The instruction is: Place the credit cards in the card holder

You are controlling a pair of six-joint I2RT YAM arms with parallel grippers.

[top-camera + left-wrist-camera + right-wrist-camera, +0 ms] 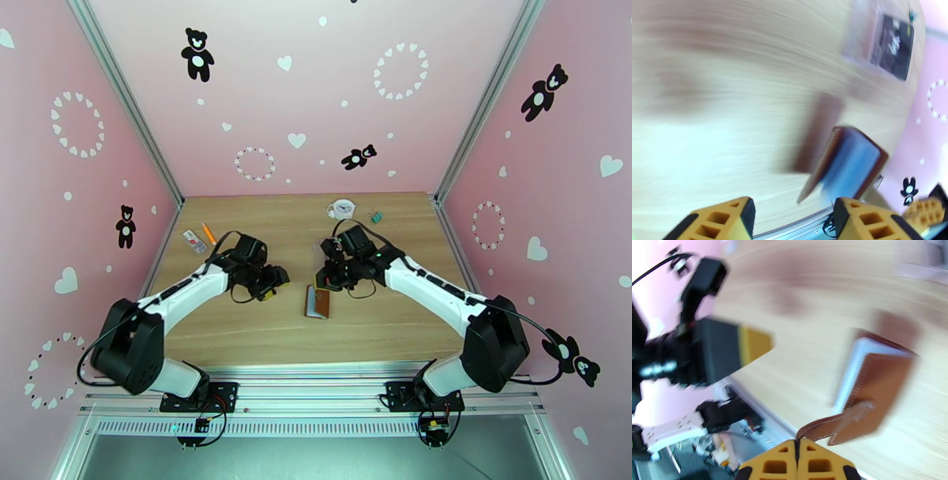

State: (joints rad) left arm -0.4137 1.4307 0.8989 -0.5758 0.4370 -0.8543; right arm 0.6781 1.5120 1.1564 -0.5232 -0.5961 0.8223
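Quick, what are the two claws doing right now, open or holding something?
Left gripper: open, holding nothing.
Right gripper: closed, apparently pinching the strap of the card holder.

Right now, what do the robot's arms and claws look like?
The left arm and right arm are white shells with black joints, looped by thin black cables. The left claw and right claw have orange fingers with cut-out cells and black edging.

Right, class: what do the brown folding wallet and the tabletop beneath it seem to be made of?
The brown folding wallet: probably leather, matte, with pale stitching along its edges and strap. Tabletop: pale wood or wood-look laminate, judging by its straight grain lines.
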